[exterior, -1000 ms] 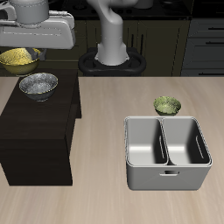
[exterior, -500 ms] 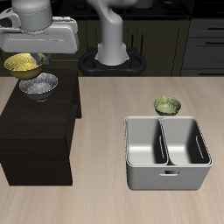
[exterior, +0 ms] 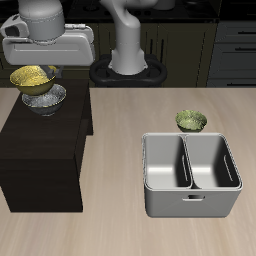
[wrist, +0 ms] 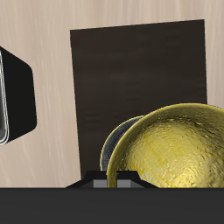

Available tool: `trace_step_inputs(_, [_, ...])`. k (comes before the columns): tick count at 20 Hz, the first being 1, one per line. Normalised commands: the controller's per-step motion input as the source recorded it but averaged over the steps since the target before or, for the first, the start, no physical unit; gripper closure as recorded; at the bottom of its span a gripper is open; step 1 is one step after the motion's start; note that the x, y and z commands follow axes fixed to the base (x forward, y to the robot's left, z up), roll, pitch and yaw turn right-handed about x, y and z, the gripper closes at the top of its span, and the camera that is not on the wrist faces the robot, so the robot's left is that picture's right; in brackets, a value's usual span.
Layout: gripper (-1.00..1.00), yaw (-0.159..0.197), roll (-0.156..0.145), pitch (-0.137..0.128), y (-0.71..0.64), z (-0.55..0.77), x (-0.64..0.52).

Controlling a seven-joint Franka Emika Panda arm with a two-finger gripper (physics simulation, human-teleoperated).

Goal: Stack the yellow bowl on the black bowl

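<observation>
The yellow bowl [exterior: 33,77] hangs in my gripper [exterior: 36,68], just above the black bowl [exterior: 45,98], which rests on the dark cabinet top [exterior: 40,130]. In the wrist view the glossy yellow bowl [wrist: 179,149] fills the frame's near part and covers most of the black bowl [wrist: 112,150], of which only a grey rim sliver shows. The gripper is shut on the yellow bowl's rim. Its fingertips are mostly hidden by the bowl and the hand body.
A small olive-green bowl [exterior: 191,121] sits on the wooden table behind a grey two-compartment caddy [exterior: 190,173]. The robot's base [exterior: 127,62] stands at the table's back. The dark cabinet [wrist: 140,79] lies below the gripper.
The gripper has carried the yellow bowl sideways and down, from beyond the cabinet's edge to a spot over the black bowl.
</observation>
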Motion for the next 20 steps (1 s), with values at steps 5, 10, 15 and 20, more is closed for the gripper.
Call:
trace_step_inputs(5, [1.0,-0.001,-0.003,0.01,0.02,-0.07,0.04])
trace_step_inputs(10, [1.0,0.016,0.004,0.027,0.07,-0.14,0.05])
trace_step_inputs(15, [1.0,0.002,0.002,0.027,0.01,-0.16,0.09])
trace_step_inputs(20, [1.0,0.012,-0.015,0.02,0.03,-0.14,-0.01])
